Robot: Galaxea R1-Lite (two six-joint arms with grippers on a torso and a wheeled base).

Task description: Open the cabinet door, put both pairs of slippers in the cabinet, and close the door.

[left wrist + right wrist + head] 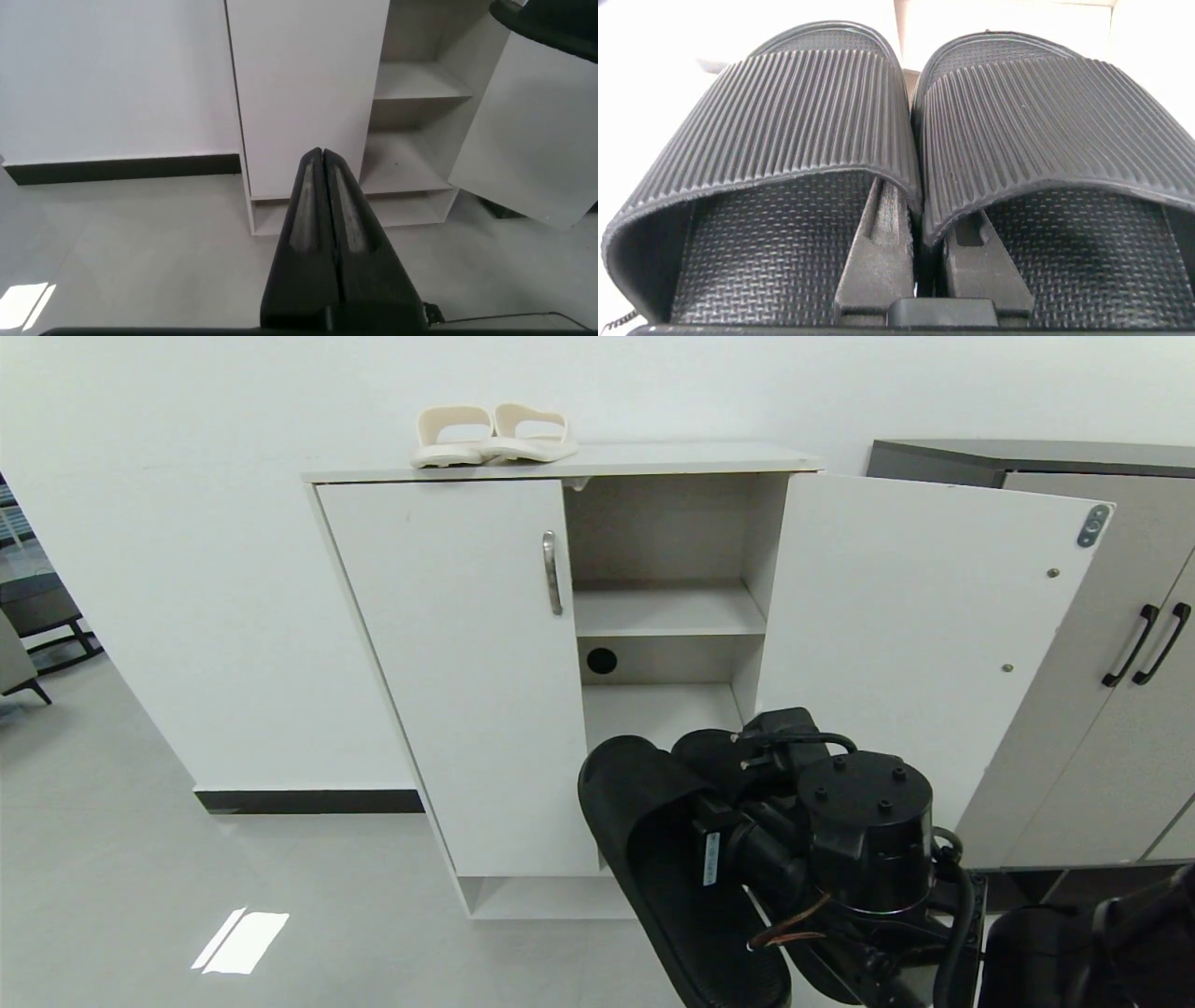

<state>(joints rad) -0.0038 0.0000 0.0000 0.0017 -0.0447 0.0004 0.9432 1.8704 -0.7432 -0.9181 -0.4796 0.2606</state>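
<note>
Two black slippers [653, 831] are pinched side by side by the right gripper [923, 238], at 6 o'clock from the cabinet [448, 663], whose right door [896, 616] stands open. The cream slippers [490, 434] rest on the cabinet top at 11 o'clock; the left gripper [322, 187] is closed and empty.

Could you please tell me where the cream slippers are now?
In the head view, the cream slippers sit on the cabinet top, at its left front edge above the closed left door.
</note>
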